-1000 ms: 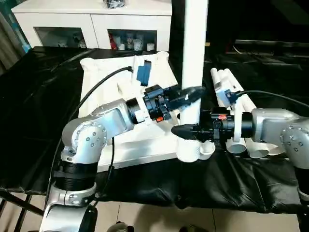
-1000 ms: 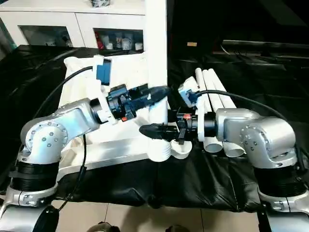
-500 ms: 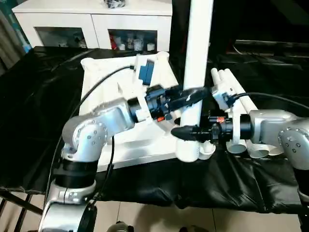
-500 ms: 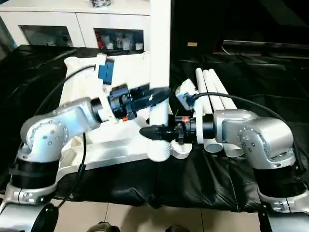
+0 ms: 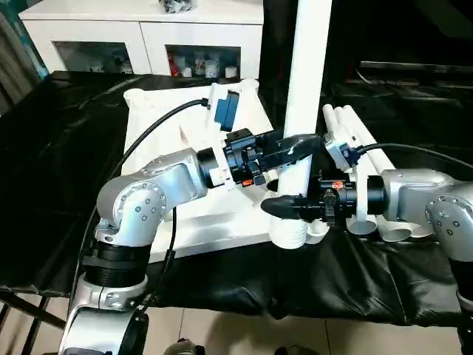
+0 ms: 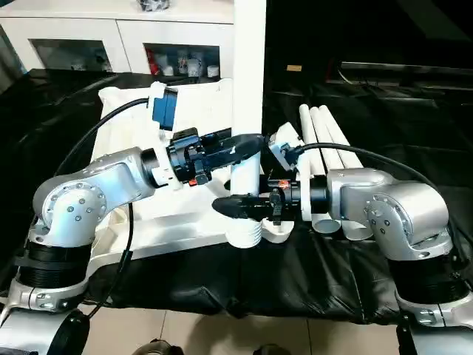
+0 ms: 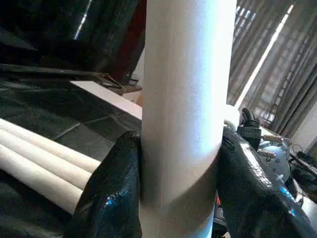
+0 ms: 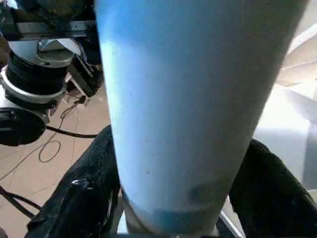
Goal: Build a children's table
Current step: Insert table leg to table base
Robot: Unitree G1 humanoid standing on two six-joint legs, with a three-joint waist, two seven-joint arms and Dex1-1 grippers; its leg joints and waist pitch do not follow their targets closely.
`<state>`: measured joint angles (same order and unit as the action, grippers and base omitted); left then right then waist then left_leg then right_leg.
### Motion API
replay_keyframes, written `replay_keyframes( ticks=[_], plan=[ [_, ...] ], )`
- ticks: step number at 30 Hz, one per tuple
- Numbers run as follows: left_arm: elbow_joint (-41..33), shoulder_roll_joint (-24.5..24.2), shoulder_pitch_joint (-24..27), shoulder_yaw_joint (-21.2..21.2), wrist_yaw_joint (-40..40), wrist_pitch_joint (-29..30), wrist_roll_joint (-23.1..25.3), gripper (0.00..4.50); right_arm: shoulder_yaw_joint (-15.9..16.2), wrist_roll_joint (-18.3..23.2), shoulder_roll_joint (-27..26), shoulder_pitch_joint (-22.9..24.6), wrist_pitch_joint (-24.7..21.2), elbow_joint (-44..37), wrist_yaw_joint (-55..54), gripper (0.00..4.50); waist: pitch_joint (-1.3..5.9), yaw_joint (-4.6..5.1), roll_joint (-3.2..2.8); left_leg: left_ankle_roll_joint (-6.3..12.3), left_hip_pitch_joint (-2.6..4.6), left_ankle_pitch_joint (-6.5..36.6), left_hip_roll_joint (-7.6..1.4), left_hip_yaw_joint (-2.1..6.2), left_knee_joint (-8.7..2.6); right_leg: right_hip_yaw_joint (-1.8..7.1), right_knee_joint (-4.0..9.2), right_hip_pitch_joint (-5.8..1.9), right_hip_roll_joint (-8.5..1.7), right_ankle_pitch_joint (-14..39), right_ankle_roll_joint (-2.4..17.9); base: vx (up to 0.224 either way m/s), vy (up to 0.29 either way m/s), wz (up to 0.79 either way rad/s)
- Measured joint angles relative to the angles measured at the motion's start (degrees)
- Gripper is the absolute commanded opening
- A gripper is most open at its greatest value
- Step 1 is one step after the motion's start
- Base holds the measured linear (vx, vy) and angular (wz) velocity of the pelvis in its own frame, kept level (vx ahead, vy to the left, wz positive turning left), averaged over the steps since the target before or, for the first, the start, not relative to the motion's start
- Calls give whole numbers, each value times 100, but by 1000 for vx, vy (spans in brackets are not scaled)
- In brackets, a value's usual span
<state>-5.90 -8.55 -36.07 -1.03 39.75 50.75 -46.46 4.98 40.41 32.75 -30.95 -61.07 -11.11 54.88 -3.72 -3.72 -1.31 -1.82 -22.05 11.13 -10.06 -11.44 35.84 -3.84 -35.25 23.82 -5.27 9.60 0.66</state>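
Note:
The white tabletop [image 5: 166, 137] lies ribbed side up on the black cloth. One white tube leg [image 5: 309, 81] stands upright at the tabletop's near right corner, its ridged lower end [image 5: 290, 235] beside the round corner socket [image 5: 316, 231]. My left gripper [image 5: 295, 146] is shut on the leg at mid-height; its black fingers [image 7: 115, 191] press both sides of the tube. Lower down, my right gripper [image 5: 284, 205] is shut on the same leg, just above the ridged end, fingers [image 8: 81, 201] wrapped around it. Three spare legs [image 5: 366, 144] lie side by side behind my right forearm.
A white cabinet [image 5: 148, 37] with glass doors stands behind the work table. Black cloth [image 5: 59, 163] covers the table, whose front edge runs just below the corner socket. Tiled floor shows beneath. Cables loop from both wrists.
The leg's top has shifted slightly right. My left wrist has barely moved, still gripping. The leg's ridged lower end now shows by the corner socket.

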Motion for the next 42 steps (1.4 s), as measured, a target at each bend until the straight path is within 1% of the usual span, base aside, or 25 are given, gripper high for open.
replay_keyframes(
  ticks=[1,3,5,8,10,12,13,22,23,24,25,26,29,32,34,36,39,40,42],
  plan=[
    [0,-3,0,0,1,0,0,190,0,1,-3,0,0,1,0,291,0,-1,0,-1,0,-1,0,0,0,0,0,0,0,0,0,0,0,0],
    [0,-7,0,0,3,0,0,190,0,3,-3,0,0,1,0,291,0,-2,0,-1,0,-3,0,0,0,0,0,-1,0,-1,0,0,0,0],
    [0,-10,0,-1,6,0,0,190,0,10,-3,0,0,1,0,256,0,-2,0,-2,0,-5,0,1,0,0,0,-2,0,-2,0,0,0,0],
    [1,-15,0,-1,17,-2,2,190,0,24,-2,0,0,2,0,246,0,-1,0,-4,0,-7,0,1,0,0,0,-2,0,-3,-1,0,0,0],
    [5,-24,0,-1,19,-10,5,190,0,38,-2,1,0,2,0,215,0,-1,0,-4,0,-8,0,2,0,0,0,-2,0,-4,-3,0,0,0],
    [17,-24,0,-1,19,-18,7,190,0,41,-2,1,0,1,0,208,0,-1,0,-5,0,-8,0,2,1,0,0,-3,0,-6,-4,0,0,0],
    [21,-24,0,-1,19,-23,7,190,0,41,-2,2,0,1,-1,197,0,-2,0,-5,0,-8,0,2,1,0,0,-3,0,-8,-7,0,0,0],
    [89,26,-6,-8,-19,-69,25,189,-5,26,-2,63,108,1,-25,190,0,-3,0,-6,-1,-9,0,3,3,1,2,-3,0,-19,-22,0,0,0],
    [127,56,-12,-2,-45,-69,24,245,-8,20,-3,75,124,7,-47,190,0,-3,0,-6,-1,-9,0,3,5,1,1,-3,0,-20,-23,0,0,0],
    [184,101,-24,7,-69,-71,12,245,-15,9,-3,96,153,10,-73,190,0,-4,0,-6,-1,-9,0,3,5,1,2,-4,0,-20,-23,0,0,0],
    [278,164,-60,30,-129,-102,13,266,-18,-37,-12,107,206,29,-130,189,1,-5,1,-6,-2,-9,0,3,8,1,2,-4,0,-20,-24,0,0,0],
    [332,206,-90,73,-149,-153,15,266,-25,-62,-51,117,272,47,-170,189,0,-7,1,-6,-3,-9,0,3,8,1,3,-4,0,-21,-25,0,0,0],
    [354,377,-189,220,-291,-622,108,294,-51,-100,-137,183,323,58,-259,189,1,-2,2,-6,-2,-9,0,5,9,0,5,-4,0,-24,-31,0,0,0],
    [355,603,-362,515,-566,-1135,184,295,-58,-184,-283,187,377,131,-427,189,1,5,2,-6,-2,-9,0,6,10,-1,6,-4,0,-25,-38,0,0,0],
    [364,665,-458,604,-664,-1338,193,295,-68,-187,-302,197,410,142,-499,189,2,-5,1,-6,-2,-9,0,7,10,-1,7,-6,0,-21,-46,0,0,0],
    [428,736,-524,728,-766,-1533,220,295,-148,-203,-385,242,492,165,-607,189,2,-9,0,-6,-3,-9,0,7,10,-1,9,-7,0,-21,-46,0,0,0],
    [558,743,-643,958,-892,-1725,219,295,-290,-279,-525,436,799,220,-796,189,3,-10,-2,-6,-3,-9,0,8,10,-2,12,-8,0,-26,-43,0,0,0],
    [616,628,-657,930,-869,-1876,354,295,-362,-384,-600,524,1034,238,-928,189,5,-7,-7,-6,-2,-9,0,9,10,-2,13,-7,0,-31,-37,0,0,0],
    [770,309,-630,764,-801,-2134,784,295,-546,-580,-730,661,1436,251,-1173,189,12,2,-27,-7,-3,-9,1,11,10,-3,15,-6,1,-30,-49,0,0,0]
  ],
)
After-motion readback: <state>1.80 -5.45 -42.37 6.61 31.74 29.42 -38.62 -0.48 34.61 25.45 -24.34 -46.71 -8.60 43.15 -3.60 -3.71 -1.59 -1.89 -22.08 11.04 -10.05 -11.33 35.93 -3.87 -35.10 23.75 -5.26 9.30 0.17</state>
